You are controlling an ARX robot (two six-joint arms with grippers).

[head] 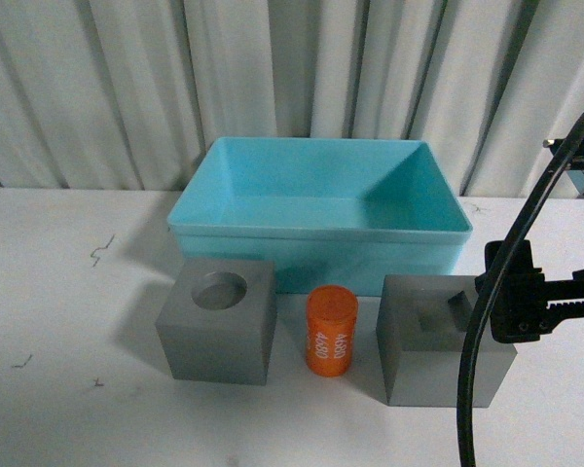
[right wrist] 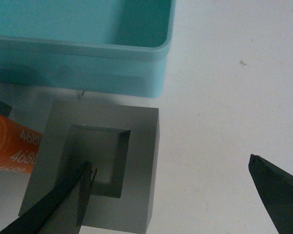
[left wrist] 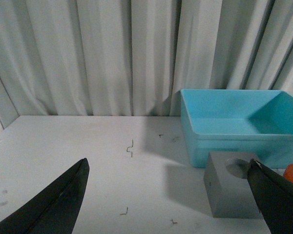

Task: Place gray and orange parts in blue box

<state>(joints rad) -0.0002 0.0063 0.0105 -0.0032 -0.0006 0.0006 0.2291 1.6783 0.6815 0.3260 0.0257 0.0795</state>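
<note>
Gray cube with rectangular hole (right wrist: 141,146) — right gripper (right wrist: 169,163) spread wide over it, holding nothing; left gripper (left wrist: 168,162) likewise spread, empty

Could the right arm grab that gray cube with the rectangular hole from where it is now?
Probably yes. The right pincer hangs open right over the cube, one finger at the hole, the other past its side, nothing between.

Matte gray cubes (head: 217,321) — glossy plastic box (head: 316,219)
</note>
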